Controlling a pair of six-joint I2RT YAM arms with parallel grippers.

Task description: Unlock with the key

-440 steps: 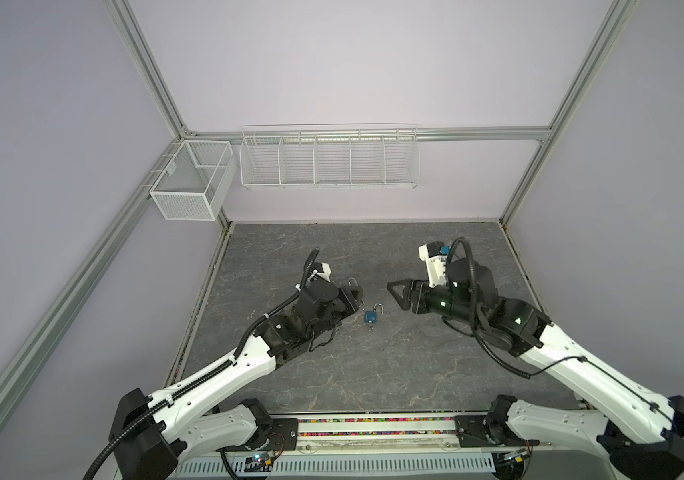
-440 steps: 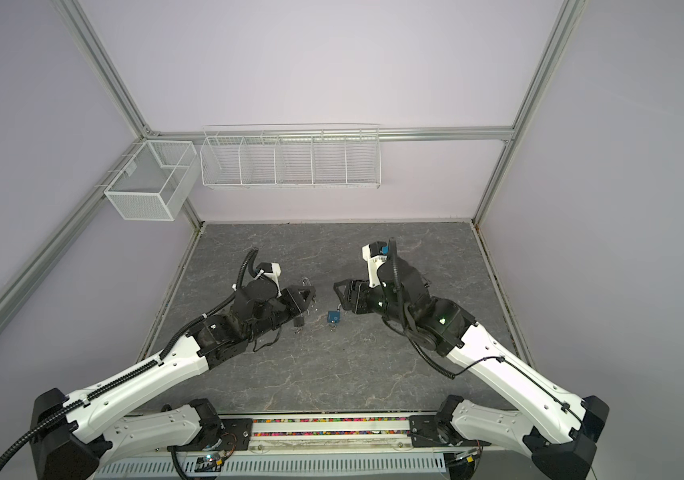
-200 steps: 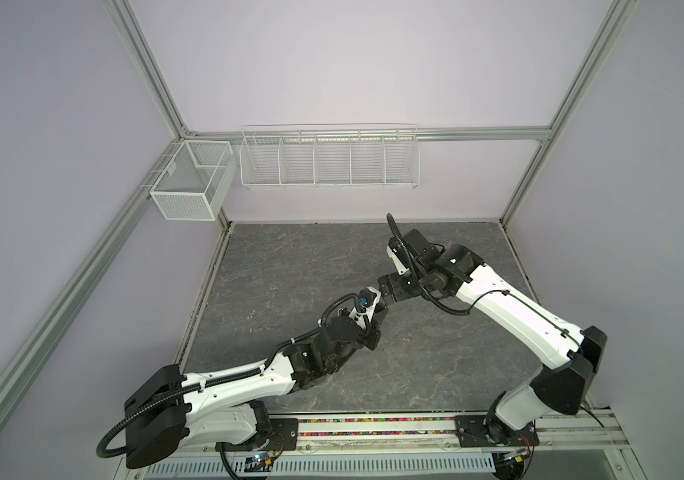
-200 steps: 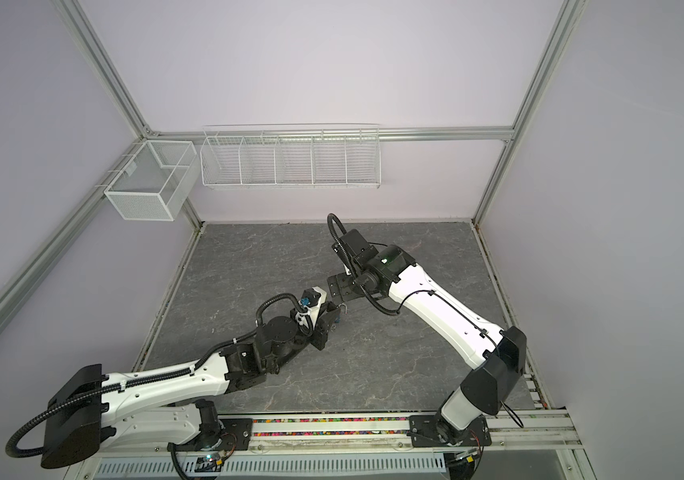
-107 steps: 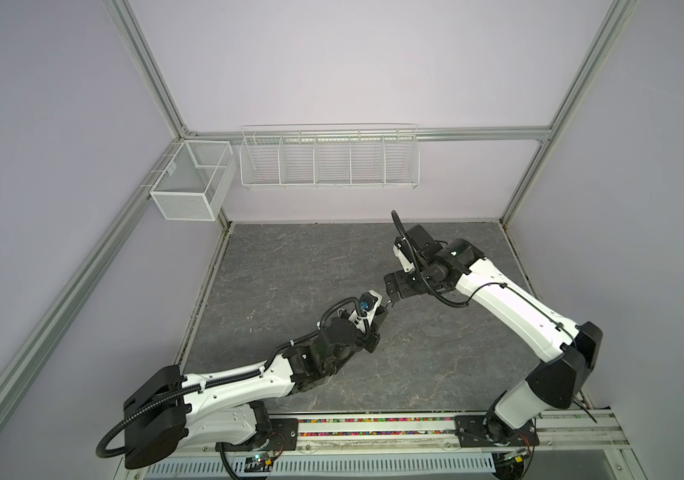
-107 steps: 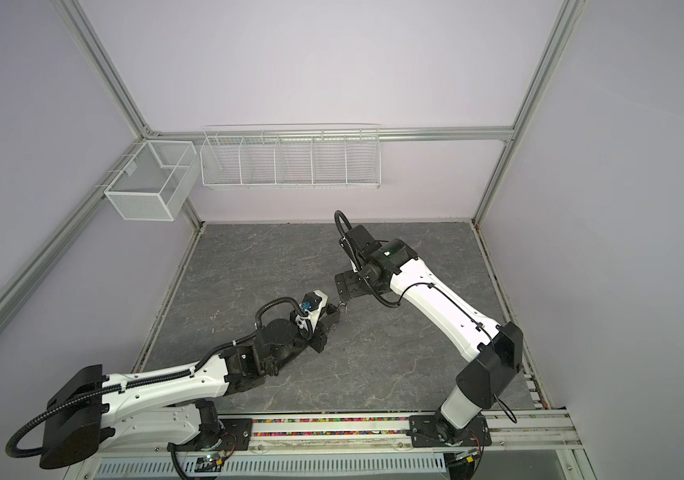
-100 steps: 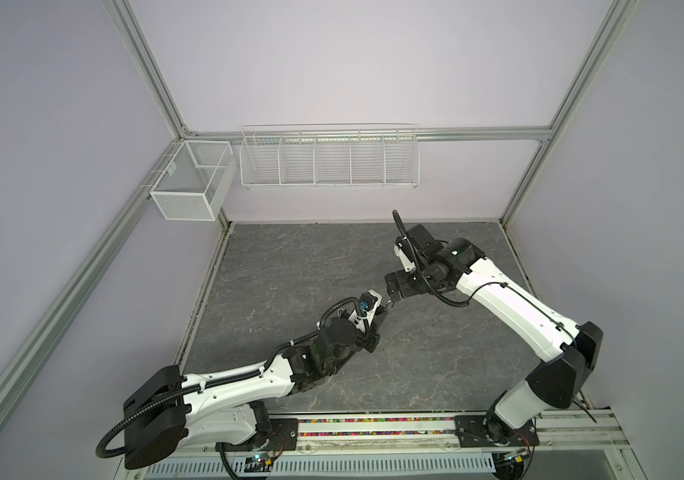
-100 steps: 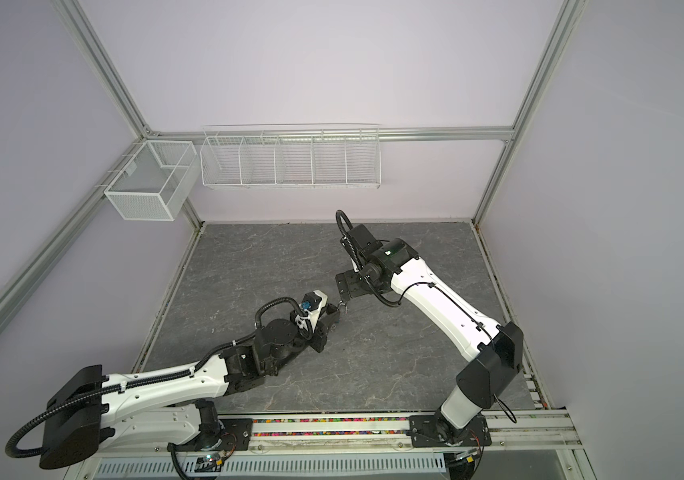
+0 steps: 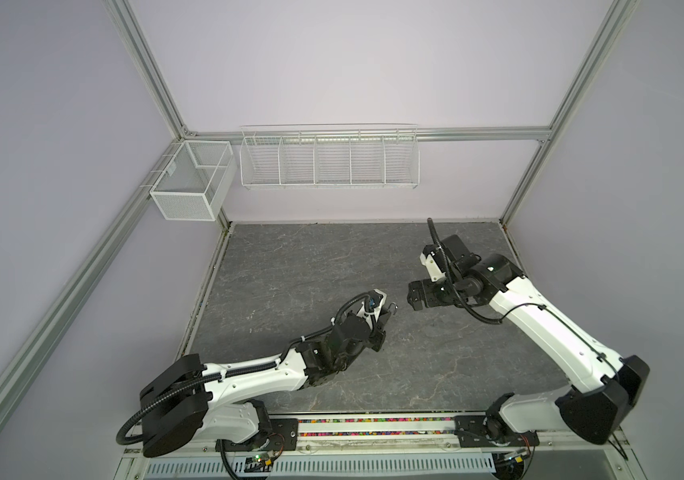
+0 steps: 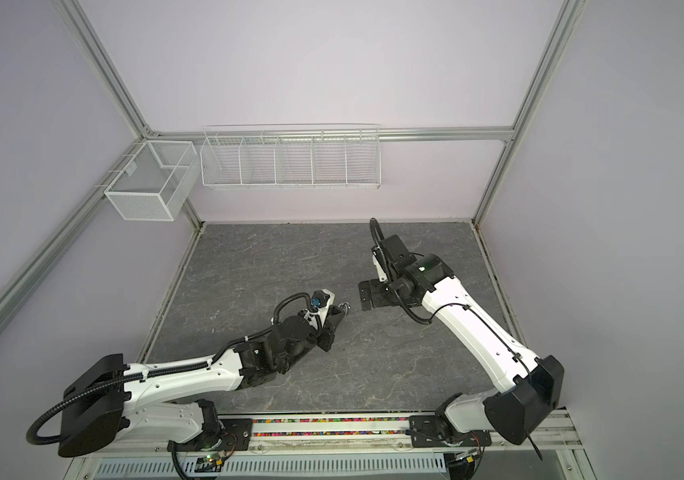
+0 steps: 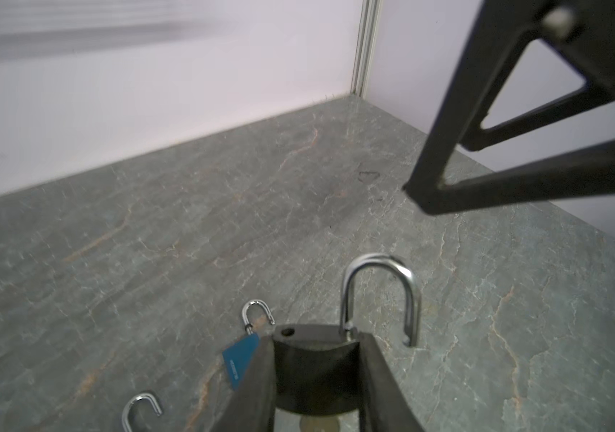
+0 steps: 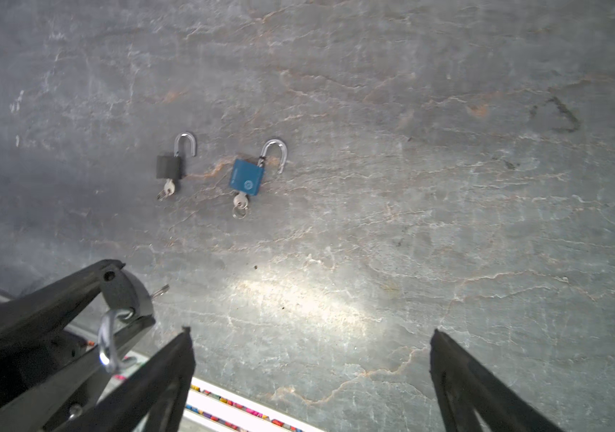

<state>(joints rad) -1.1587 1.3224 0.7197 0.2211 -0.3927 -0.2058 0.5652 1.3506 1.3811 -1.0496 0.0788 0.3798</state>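
Note:
My left gripper (image 11: 315,338) is shut on a dark grey padlock (image 11: 315,370), held above the table. Its steel shackle (image 11: 380,295) stands swung open, one leg out of the body. The key (image 11: 317,424) sits in the lock's underside and also pokes out in the right wrist view (image 12: 160,291). In both top views the left gripper (image 9: 386,312) (image 10: 338,313) is mid-table. My right gripper (image 9: 413,296) (image 10: 366,296) hangs open and empty a short way to its right, apart from the lock. Its fingers (image 12: 182,348) frame bare table.
Two more padlocks lie on the grey stone table (image 9: 290,266) below the arms, both with open shackles and keys in them: a black one (image 12: 168,167) and a blue one (image 12: 246,177) (image 11: 240,361). White wire baskets (image 9: 329,158) hang on the back wall.
My right gripper has drawn back to the right, away from the held padlock, still open. The left gripper keeps its hold and has moved sideways and down.

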